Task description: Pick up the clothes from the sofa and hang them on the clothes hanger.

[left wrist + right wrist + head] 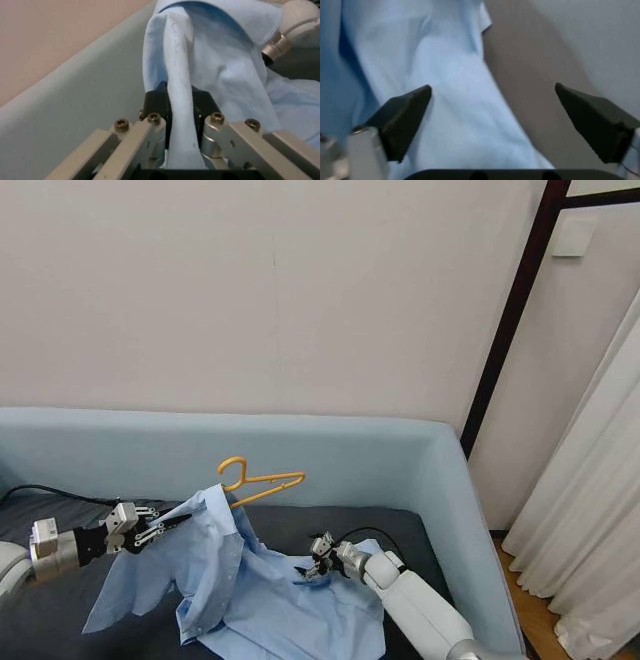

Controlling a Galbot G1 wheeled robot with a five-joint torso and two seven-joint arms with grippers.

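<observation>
1. Left end effector (168, 526): we note it clamped shut on a raised fold of the blue shirt (270, 595). In the left wrist view its black pads (155, 98) pinch the fold from both sides.
2. It sits at 9 o'clock from the shirt's middle and holds that edge up off the seat.
3. Right end effector (318, 566): wide open, gripping nothing. It is at 3 o'clock from the shirt's middle, over the shirt's edge; we cannot tell whether it touches.
4. Shirt: crumpled and spread on the dark seat cushion (395, 525) of the sofa (420, 455).
5. Orange hanger (262, 483): at 12 o'clock from the shirt. Its hook is free, and one end is tucked into the cloth near the collar.
</observation>
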